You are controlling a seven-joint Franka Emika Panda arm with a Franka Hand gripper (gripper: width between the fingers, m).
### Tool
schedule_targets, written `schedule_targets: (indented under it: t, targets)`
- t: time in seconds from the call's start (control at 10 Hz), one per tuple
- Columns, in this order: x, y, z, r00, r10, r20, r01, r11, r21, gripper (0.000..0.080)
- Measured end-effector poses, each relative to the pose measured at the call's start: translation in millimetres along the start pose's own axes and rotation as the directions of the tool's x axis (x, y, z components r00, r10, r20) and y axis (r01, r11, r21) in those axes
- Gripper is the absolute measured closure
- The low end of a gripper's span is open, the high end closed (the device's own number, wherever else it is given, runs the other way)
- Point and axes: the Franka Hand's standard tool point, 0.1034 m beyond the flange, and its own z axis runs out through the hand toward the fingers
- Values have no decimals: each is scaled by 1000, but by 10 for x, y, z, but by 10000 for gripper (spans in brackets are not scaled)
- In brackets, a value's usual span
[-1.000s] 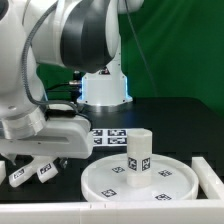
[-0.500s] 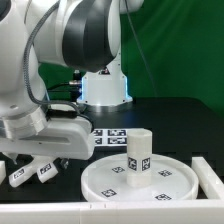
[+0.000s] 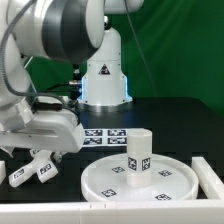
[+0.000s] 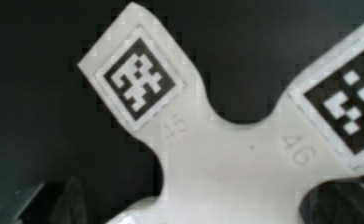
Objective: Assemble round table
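A robotics lab test cell: a green backdrop [image 3: 175,45] rises behind a black tabletop [image 3: 185,125], a white robot arm pedestal [image 3: 105,80] stands at twelve o'clock, and square black-and-white tags cover the flat white marker board [image 3: 100,134] and the round white plastic disc [image 3: 100,182].

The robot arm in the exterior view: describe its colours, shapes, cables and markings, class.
The arm has glossy white rounded shells with dark grey joint sections. Black cables run near its base. Its tool has a boxy white body and dark fingers. A triangular marking is visible on its pedestal.
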Motion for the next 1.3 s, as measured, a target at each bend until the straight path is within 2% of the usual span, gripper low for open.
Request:
schedule_targets:
  t: [1.3]
  targets:
    - [1,-68,201,1000,-10,13,10,1000,-11,150]
